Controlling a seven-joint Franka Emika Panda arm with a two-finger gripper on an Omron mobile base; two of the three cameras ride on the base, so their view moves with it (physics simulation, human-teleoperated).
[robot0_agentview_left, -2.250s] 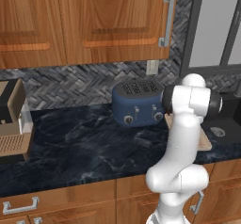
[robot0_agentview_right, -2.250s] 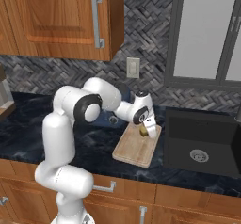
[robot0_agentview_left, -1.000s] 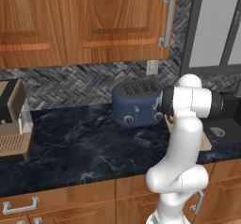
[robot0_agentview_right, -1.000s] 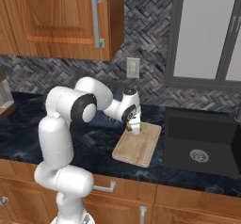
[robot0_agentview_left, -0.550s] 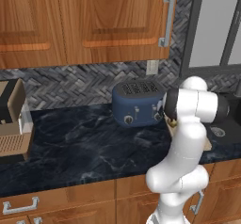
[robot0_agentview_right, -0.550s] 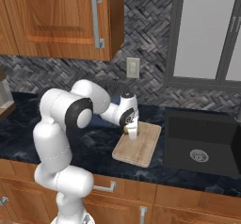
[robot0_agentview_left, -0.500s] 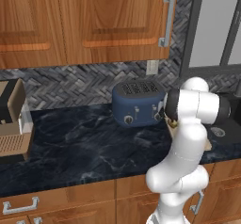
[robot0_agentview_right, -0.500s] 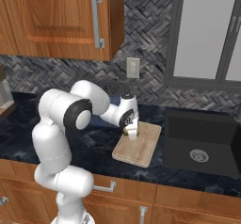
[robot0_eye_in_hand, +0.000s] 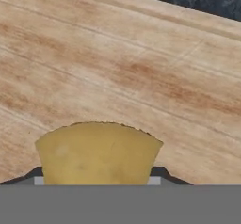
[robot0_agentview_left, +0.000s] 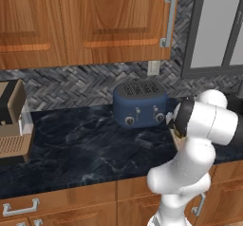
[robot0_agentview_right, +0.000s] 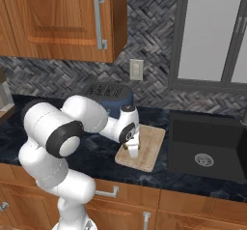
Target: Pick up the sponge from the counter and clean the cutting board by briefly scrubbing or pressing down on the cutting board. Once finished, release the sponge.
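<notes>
A: Item one, the sponge [robot0_eye_in_hand: 97, 153]. Where is it sitting?

B: It is sitting between the jaws of the gripper [robot0_agentview_right: 131, 148], which are pinching it from both sides. In the hand view its yellow face is fanning wider toward the fingertips and ending in a curved edge over the cutting board [robot0_eye_in_hand: 141, 72].

A: Long axis?

B: In the hand view it is running across the picture, from one finger to the other. How it is lying relative to the room, I cannot tell.

A: Item two, the cutting board.

B: It is lying flat on the counter [robot0_agentview_right: 103, 154], its long side running away from the cabinet front toward the backsplash, just beside the sink [robot0_agentview_right: 207, 147]. The grain is crossing the hand view on a slant.

A: And the sponge relative to the board?

B: It is hanging at the board's near left part in the right base view, low over the wood. Whether it is touching, I cannot tell.

A: Item three?

B: The toaster [robot0_agentview_left: 139, 103], standing behind the arm on the counter.
</notes>
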